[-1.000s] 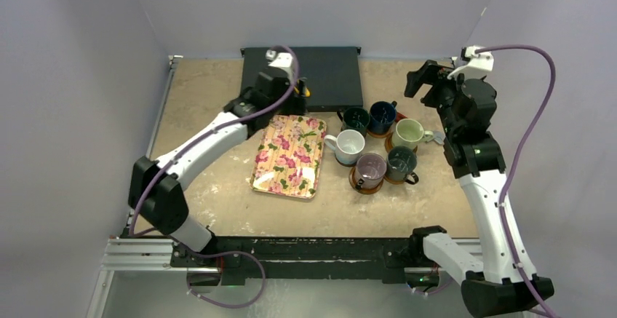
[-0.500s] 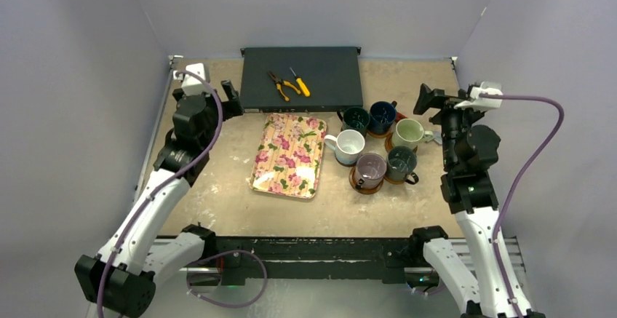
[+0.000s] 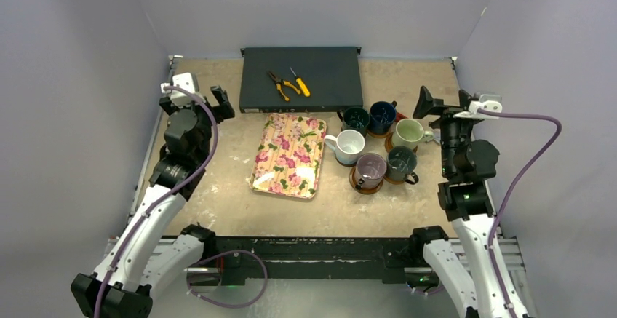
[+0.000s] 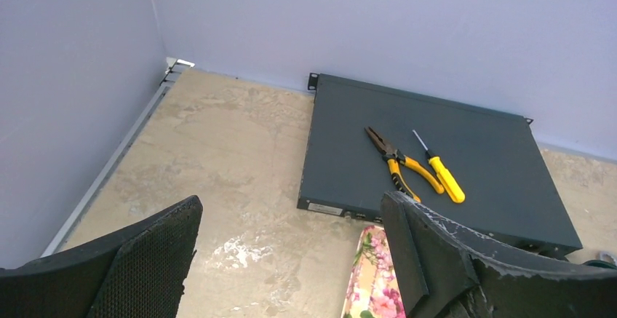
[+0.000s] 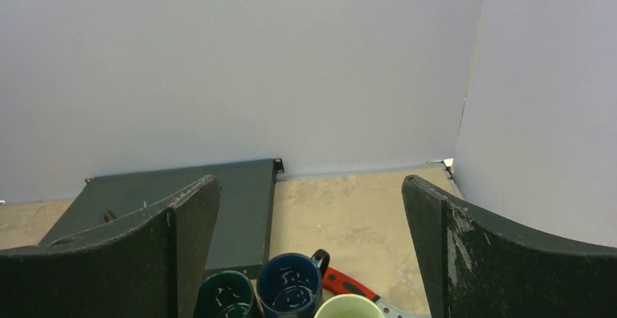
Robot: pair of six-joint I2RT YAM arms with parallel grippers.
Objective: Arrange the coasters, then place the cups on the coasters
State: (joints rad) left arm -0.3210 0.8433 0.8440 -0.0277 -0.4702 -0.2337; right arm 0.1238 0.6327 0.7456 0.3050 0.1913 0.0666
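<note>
Six cups stand clustered right of centre: dark teal [image 3: 354, 119], navy [image 3: 382, 116], pale green [image 3: 409, 133], white [image 3: 349, 146], purplish [image 3: 369, 169] and dark grey [image 3: 401, 162]. Brown coaster rims show under the purplish cup [image 3: 361, 187] and the pale green cup [image 3: 391, 144]; the other coasters are mostly hidden. My left gripper [image 3: 211, 100] [image 4: 291, 201] hovers open and empty at the far left. My right gripper [image 3: 444, 101] [image 5: 311, 181] is open and empty, right of the cups; the teal [image 5: 225, 295], navy [image 5: 289, 287] and green [image 5: 349, 307] cups sit below it.
A floral tray [image 3: 288, 155] [image 4: 375, 274] lies at centre. A dark flat box [image 3: 300, 78] [image 4: 429, 165] at the back carries yellow pliers [image 3: 284, 83] [image 4: 400, 161] and a screwdriver [image 3: 300, 82] [image 4: 440, 172]. A red-handled tool [image 5: 348, 283] lies behind the cups.
My left arm has swung back from the dark box to the far left, its jaws opening wider; pliers and screwdriver now show on the box. The right arm drew back slightly.
</note>
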